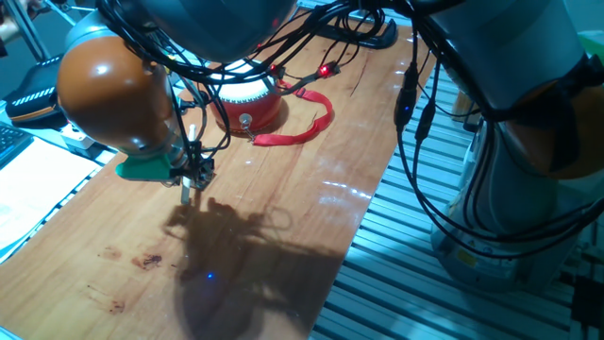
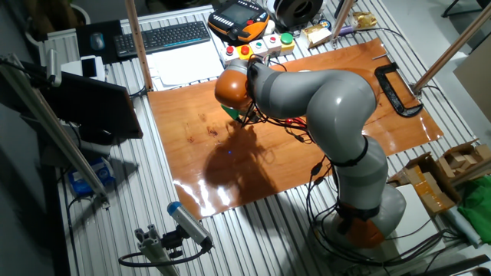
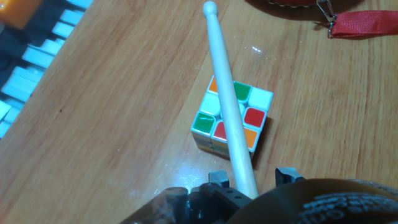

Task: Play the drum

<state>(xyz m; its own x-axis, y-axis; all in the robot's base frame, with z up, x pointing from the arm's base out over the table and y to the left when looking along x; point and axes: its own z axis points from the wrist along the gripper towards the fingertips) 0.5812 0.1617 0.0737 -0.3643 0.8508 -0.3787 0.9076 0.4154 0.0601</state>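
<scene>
The red drum with its white skin stands at the far end of the wooden table, partly hidden by my arm. Its red strap trails to the right. In the hand view only the drum's rim and the strap show at the top edge. My gripper is closing on a pale wooden drumstick. The stick's tip points towards the drum and stops short of it. The stick passes over a multicoloured cube lying on the table. In the other fixed view my arm hides the drum, and the gripper is low over the table.
A black C-clamp sits at one table end. A keyboard, a teach pendant and button boxes lie beyond the far edge. Cables hang from the arm over the drum. The table's right edge drops to metal slats.
</scene>
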